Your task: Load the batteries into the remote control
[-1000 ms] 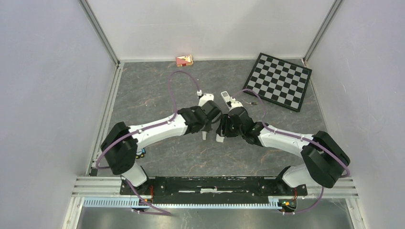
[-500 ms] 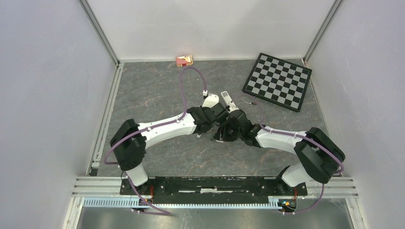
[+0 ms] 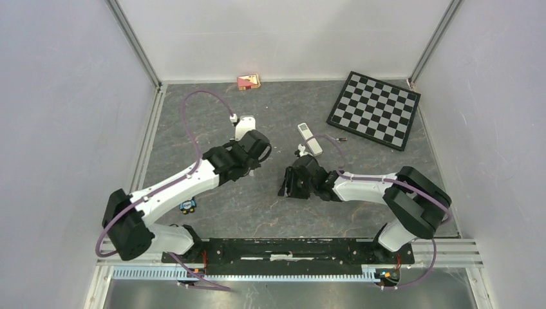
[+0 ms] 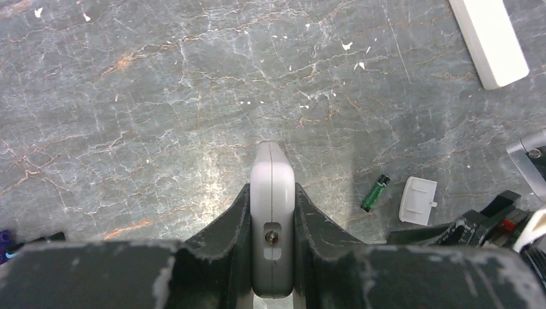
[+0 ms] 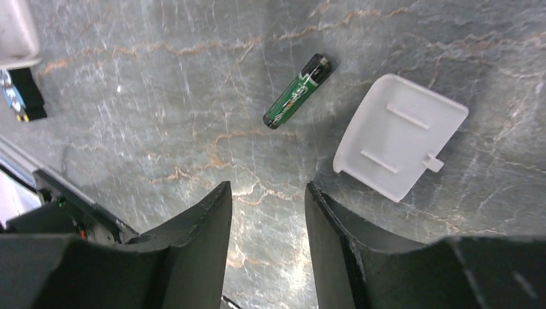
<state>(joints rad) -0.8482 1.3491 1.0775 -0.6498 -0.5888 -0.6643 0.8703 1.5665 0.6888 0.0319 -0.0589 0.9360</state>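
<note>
My left gripper [image 4: 272,193] is shut on a white remote control [image 4: 272,168], held edge-on above the grey table; in the top view that gripper [image 3: 250,161] sits left of centre and hides the remote. A green battery [image 5: 297,91] lies on the table beside a loose white battery cover [image 5: 399,135]; both also show in the left wrist view, the battery [image 4: 375,193] left of the cover [image 4: 418,201]. My right gripper [image 5: 267,190] hangs open just short of the battery with nothing between its fingers, near mid-table [image 3: 288,185]. A small screwdriver-like tool [image 3: 339,138] lies near the chessboard.
A second white remote [image 3: 310,138] lies on the table behind the right gripper. A chessboard [image 3: 375,109] fills the back right corner. A small red box [image 3: 248,82] sits at the back wall, and a small blue object [image 3: 188,206] lies under the left arm.
The left arm has swung left, away from the right gripper, carrying the remote. The right gripper has shifted left and nearer the bases, its jaws a little wider than half a second ago.
</note>
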